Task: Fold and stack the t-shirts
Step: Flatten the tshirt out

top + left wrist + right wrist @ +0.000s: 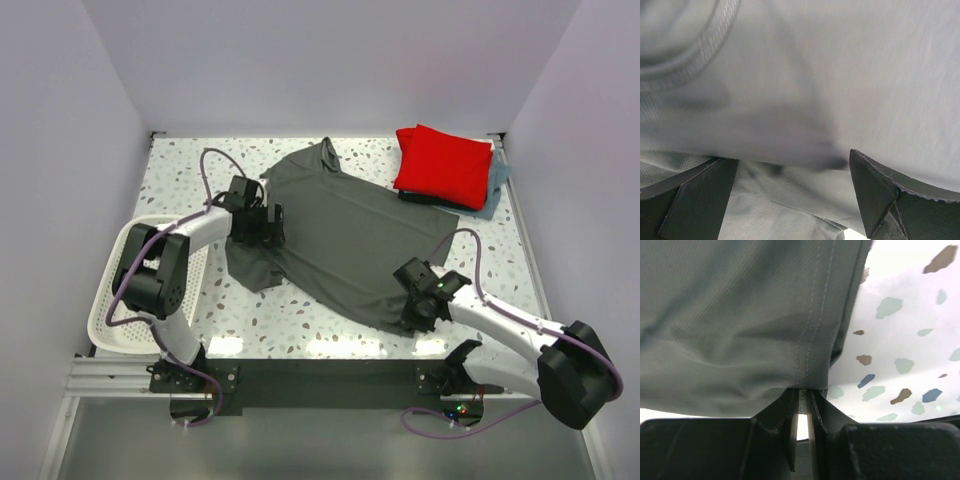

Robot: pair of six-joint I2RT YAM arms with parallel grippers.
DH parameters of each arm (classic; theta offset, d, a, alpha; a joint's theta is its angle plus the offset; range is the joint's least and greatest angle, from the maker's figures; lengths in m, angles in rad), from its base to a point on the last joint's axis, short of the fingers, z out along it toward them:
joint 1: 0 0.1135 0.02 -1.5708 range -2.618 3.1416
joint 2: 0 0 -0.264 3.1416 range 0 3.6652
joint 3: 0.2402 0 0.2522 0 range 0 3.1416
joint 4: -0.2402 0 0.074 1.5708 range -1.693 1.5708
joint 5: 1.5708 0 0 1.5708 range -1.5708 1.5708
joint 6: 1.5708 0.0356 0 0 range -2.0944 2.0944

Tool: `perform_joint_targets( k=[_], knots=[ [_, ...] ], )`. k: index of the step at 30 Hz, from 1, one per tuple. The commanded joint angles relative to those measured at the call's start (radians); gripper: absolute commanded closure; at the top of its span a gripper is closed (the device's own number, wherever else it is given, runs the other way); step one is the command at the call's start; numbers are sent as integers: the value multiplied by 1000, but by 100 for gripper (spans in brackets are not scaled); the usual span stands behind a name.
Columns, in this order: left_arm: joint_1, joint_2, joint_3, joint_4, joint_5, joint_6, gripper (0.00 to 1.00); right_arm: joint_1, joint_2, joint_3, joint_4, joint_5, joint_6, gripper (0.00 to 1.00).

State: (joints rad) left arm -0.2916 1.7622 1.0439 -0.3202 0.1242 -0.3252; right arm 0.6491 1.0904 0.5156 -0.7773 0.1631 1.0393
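Right end effector (418,305), lower right of centre, is pinched on the hem of the dark grey t-shirt (345,230) — left end effector (262,228), centre-left, sits wide open over its left edge.

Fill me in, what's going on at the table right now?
Both arms are on the dark grey t-shirt, which lies spread out on the table. The right hand is pinched shut on its hem at the near corner. The left hand hangs open over the cloth at the shirt's left edge, gripping nothing. The red t-shirt sits folded on the light blue-grey t-shirt in the far right corner.
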Motion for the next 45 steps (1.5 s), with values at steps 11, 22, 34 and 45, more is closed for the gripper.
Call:
perform_joint_targets(
  k=[11, 22, 34, 45],
  knots=[
    [-34, 149, 152, -29, 54, 25, 2, 0, -21, 124, -128, 207, 1, 73],
    [-34, -38, 150, -117, 54, 17, 2, 26, -127, 48, -34, 26, -50, 68],
    [-30, -196, 59, -175, 51, -8, 0, 178, -166, -32, -22, 21, 77, 65],
    [8, -199, 36, -203, 51, -6, 0, 319, -52, 14, -69, 70, 189, 64]
  ],
)
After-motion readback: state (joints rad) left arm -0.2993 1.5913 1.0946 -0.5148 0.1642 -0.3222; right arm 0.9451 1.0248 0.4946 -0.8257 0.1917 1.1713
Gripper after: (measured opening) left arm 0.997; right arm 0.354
